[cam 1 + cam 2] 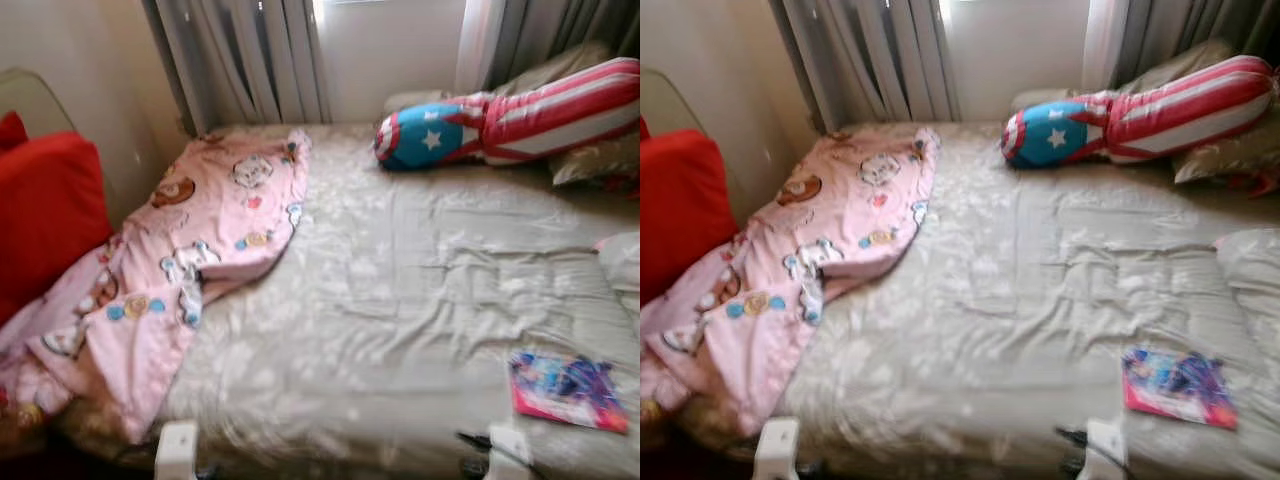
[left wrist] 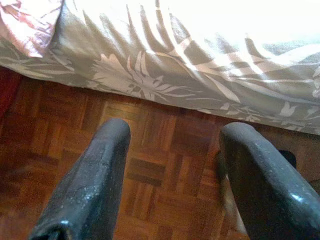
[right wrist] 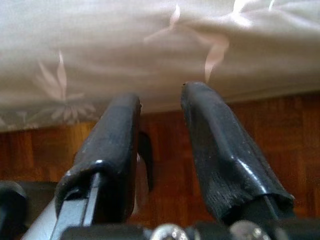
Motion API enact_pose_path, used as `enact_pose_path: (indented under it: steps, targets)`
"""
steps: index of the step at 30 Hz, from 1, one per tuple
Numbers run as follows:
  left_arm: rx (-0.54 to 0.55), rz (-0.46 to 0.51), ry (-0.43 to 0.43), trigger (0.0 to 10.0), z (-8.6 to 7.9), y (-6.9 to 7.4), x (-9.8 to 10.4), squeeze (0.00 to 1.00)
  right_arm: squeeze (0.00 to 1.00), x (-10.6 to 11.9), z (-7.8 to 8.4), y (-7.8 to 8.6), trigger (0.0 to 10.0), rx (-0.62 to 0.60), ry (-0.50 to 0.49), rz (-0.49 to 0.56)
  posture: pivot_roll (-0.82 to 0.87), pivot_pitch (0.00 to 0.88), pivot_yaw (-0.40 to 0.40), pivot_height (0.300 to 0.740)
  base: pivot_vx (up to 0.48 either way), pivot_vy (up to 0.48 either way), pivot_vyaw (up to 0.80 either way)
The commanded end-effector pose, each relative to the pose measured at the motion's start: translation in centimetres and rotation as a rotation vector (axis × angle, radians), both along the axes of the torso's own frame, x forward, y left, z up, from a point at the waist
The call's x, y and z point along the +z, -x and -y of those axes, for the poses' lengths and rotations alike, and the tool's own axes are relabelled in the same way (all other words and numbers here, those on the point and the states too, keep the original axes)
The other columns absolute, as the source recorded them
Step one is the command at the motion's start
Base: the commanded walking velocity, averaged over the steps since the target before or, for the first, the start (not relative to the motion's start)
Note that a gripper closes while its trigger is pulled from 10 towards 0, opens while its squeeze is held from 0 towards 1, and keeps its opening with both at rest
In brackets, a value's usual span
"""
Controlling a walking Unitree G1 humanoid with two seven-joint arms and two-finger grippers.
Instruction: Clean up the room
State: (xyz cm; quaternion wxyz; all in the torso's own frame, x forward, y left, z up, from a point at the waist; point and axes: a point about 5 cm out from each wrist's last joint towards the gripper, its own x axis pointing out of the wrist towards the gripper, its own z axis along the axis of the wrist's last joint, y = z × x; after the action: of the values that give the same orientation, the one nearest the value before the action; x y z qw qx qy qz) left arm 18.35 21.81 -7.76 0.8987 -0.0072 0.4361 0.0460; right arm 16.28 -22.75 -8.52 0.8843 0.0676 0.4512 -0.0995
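A bed with a grey leaf-patterned sheet (image 1: pixel 400 290) lies before me. A pink cartoon-print blanket (image 1: pixel 190 250) is crumpled along its left side and hangs over the near corner. A colourful book (image 1: pixel 568 390) lies flat near the bed's front right edge. At the head rests a long red, white and blue star cushion (image 1: pixel 500 125). My left gripper (image 2: pixel 176 129) hangs open over the parquet floor (image 2: pixel 150 170) beside the sheet's edge, holding nothing. My right gripper (image 3: pixel 161 97) hangs open, pointing at the sheet's overhang (image 3: pixel 150 55), also holding nothing.
A red cushion (image 1: pixel 45 215) stands against the wall left of the bed. Grey curtains (image 1: pixel 240 60) and a bright window are behind the bed head. More pillows (image 1: pixel 600 155) sit at the far right. The small black thing at the bed's front edge is part of my right gripper.
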Motion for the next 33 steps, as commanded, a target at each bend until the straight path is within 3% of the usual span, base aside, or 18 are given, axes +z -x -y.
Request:
enact_pose_path:
  steps: [1,33]
  targets:
    - [-0.001,-0.002,-0.028,10.0,-0.76,-0.01,0.17,0.00,0.00,0.09,-0.62,-0.51,10.0,0.014,-0.011,0.013,-0.17,0.000,0.062,0.740,0.000,0.480,0.00]
    - [-0.008,-0.007,-0.031,10.0,-0.71,-0.03,0.15,0.00,0.00,0.10,-0.69,-0.57,10.0,0.043,0.000,0.006,-0.18,0.000,0.068,0.740,0.000,0.480,0.00]
